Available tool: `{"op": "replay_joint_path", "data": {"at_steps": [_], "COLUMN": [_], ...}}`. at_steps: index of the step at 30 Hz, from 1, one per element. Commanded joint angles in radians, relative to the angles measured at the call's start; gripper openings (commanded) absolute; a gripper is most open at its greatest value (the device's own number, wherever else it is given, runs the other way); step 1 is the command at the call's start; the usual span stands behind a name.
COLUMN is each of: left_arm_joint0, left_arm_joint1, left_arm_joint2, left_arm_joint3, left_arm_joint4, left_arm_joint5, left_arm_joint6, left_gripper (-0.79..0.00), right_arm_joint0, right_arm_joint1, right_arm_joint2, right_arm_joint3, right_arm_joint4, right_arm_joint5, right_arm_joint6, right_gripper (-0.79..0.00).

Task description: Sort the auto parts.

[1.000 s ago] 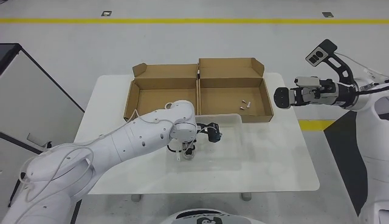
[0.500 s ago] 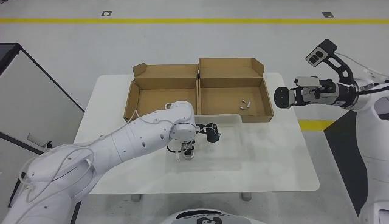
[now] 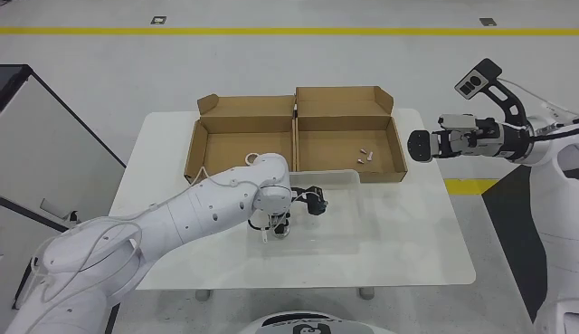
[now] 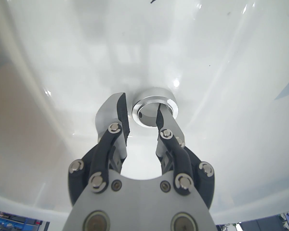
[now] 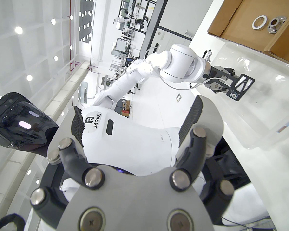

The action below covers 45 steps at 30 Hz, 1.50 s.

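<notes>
One polished metal ring (image 4: 156, 93), left tool (image 4: 140, 103) straddling rim.

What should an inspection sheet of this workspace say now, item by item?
Surface: white table bearing a left box, a right box and a clear tray.
Job's things: metal ring in the tray; second ring and flanged hub in the left box.
Clutter: small dark speck on the tray floor.
Grippers: left gripper open, one of its fingers inside the metal ring, one outside; right gripper open, in the air beside the table.
Cables: thin cable at the left wrist.
Surroundings: grey floor with a yellow line.
</notes>
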Motion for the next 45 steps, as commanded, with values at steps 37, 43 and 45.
{"op": "replay_joint_path", "data": {"at_steps": [37, 43, 45], "left_arm_joint0": [-0.166, -0.066, -0.023], "left_arm_joint1": [0.128, 0.208, 0.235], "left_arm_joint2": [-0.208, -0.384, -0.444], "left_arm_joint3": [-0.164, -0.101, -0.098], "left_arm_joint4": [-0.417, -0.584, -0.641], "left_arm_joint5": [0.048, -0.094, -0.154], "left_arm_joint6": [0.042, 0.135, 0.158], "left_gripper": [-0.785, -0.785, -0.785], "right_arm_joint0": [0.000, 0.000, 0.000], "right_arm_joint1": [0.000, 0.000, 0.000], "right_arm_joint2": [0.000, 0.000, 0.000], "right_arm_joint3": [0.000, 0.000, 0.000], "right_arm_joint4": [0.000, 0.000, 0.000], "right_arm_joint5": [0.000, 0.000, 0.000], "right_arm_joint6": [0.000, 0.000, 0.000], "right_gripper": [0.000, 0.000, 0.000]}}
